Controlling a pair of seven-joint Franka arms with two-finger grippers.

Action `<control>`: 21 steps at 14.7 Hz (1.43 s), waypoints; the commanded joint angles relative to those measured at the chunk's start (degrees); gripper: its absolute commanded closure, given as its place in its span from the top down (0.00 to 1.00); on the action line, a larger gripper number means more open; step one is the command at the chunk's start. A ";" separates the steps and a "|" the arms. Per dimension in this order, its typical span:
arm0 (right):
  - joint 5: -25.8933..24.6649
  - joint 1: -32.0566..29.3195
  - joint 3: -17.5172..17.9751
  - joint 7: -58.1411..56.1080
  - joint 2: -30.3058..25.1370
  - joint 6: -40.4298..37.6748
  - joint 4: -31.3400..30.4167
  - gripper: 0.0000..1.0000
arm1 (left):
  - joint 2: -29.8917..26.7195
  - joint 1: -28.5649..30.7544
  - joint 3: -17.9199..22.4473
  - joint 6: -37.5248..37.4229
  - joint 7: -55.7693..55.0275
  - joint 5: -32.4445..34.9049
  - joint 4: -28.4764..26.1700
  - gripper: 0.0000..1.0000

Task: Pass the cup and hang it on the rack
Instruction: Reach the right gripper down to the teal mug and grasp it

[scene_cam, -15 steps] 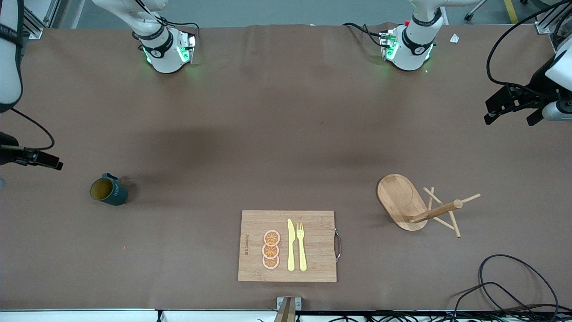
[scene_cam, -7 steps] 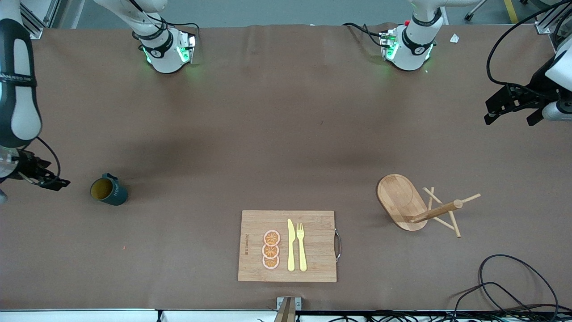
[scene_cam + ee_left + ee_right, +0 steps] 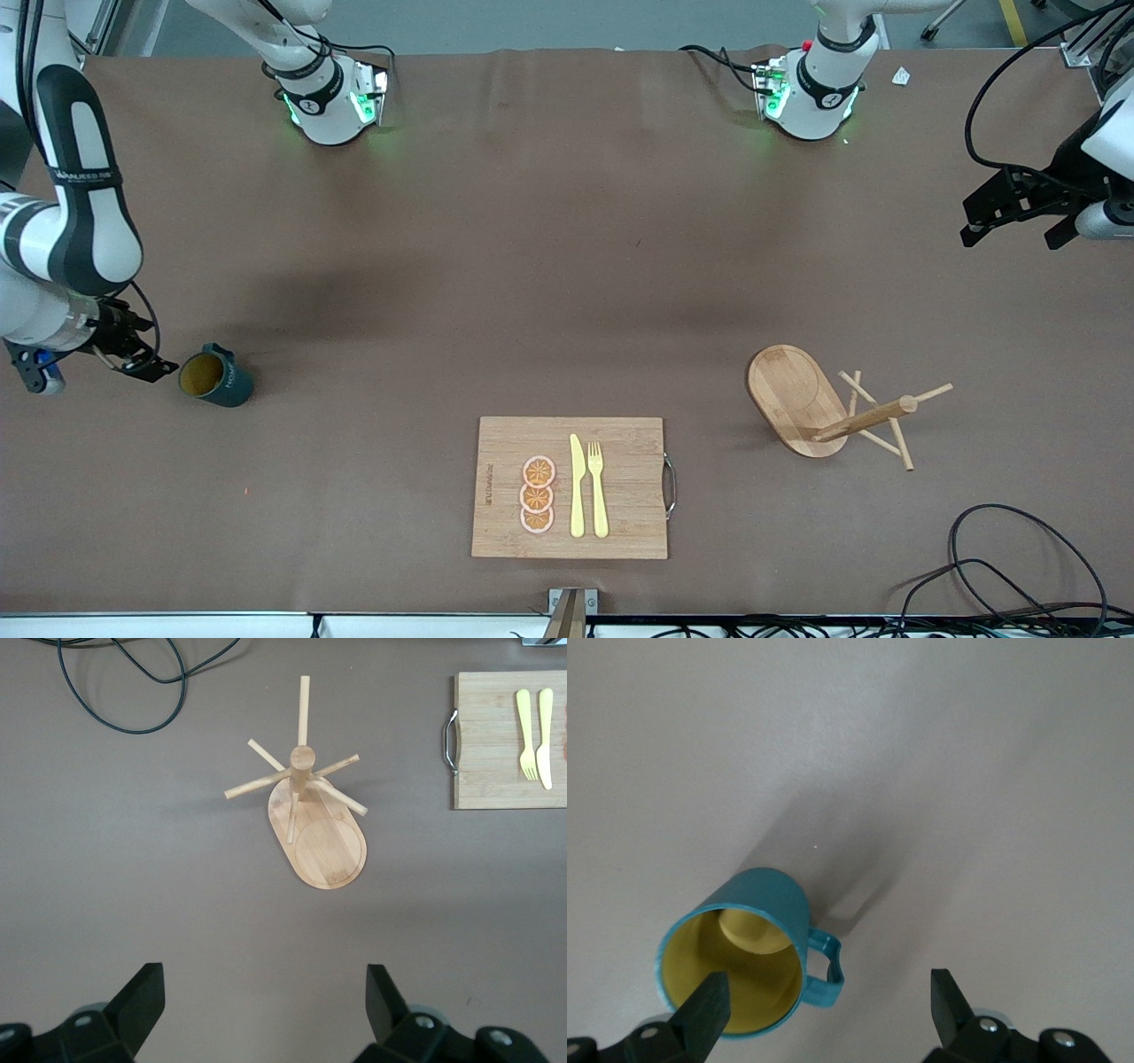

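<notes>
Right gripper (image 3: 146, 363) fingers apart, still well above the right arm's end of the table, coming down near the cup (image 3: 215, 377); contact probably none, hard to tell. Cup stands upright on the table (image 3: 532, 266). Left gripper (image 3: 1010, 213) waits, fingers apart, well apart from the rack (image 3: 828, 403).

bamboo cutting board (image 3: 620, 443), perhaps orange slices (image 3: 537, 495), yellow knife (image 3: 577, 486), fork (image 3: 599, 487), black cable (image 3: 1019, 558)

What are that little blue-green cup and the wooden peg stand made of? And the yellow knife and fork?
The cup looks like enamelled metal or glazed ceramic: thin rim, smooth teal outside, yellow inside; which one is unclear. The rack is pale wood, probably bamboo, with visible grain on its oval base. The knife and fork look like matte plastic, uniformly pale yellow.
</notes>
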 commanded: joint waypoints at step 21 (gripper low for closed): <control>2.88 6.32 1.50 -0.13 0.68 -0.39 -1.64 0.00 | 0.64 0.21 -0.04 -0.44 0.91 1.01 1.31 1.00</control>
